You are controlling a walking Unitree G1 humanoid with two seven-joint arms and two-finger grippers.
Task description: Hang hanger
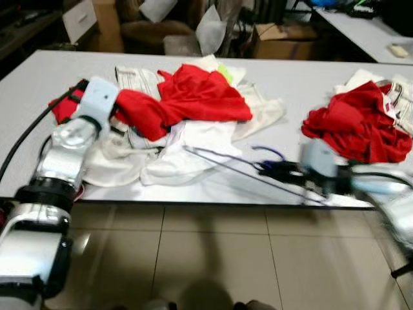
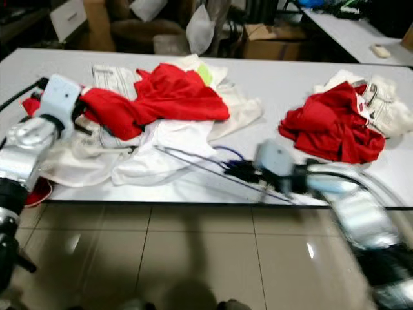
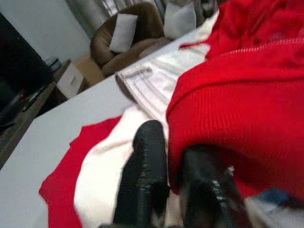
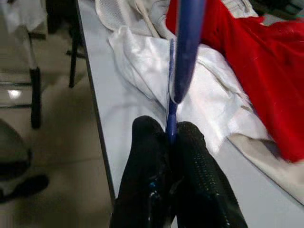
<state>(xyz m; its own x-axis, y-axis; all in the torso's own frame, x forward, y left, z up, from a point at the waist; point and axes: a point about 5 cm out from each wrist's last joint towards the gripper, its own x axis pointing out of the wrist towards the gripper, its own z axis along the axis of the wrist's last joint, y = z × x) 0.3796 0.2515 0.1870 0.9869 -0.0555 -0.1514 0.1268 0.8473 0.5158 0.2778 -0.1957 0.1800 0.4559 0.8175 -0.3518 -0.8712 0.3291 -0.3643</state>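
A long grey tabletop [image 1: 39, 84] stands in front of the robot, with clothes heaped on it. Near the front edge, a bit right of the middle, the right gripper [image 4: 172, 135] is clenched on a thin blue wire hanger [image 1: 248, 165]. The two black fingers press together with the blue wire squeezed between them. The hanger lies low over the tabletop, and its far end reaches the white clothes [image 1: 187, 152] in the big pile. Its small blue hook curls up just beside the gripper.

The left gripper [image 3: 173, 156] is at the left side of the tabletop, held in the air above that same pile. Its fingers [image 3: 147, 156] stand a little apart, with the edge of a red knitted top [image 1: 193, 97] between them. I cannot tell if they are holding any cloth.

A second, smaller pile with a red garment [image 1: 358, 126] sits near the right edge, well apart from the first. Behind the table there is a brown armchair [image 3: 135, 33] with a white cushion [image 3: 122, 31], and a cardboard box [image 1: 281, 42].
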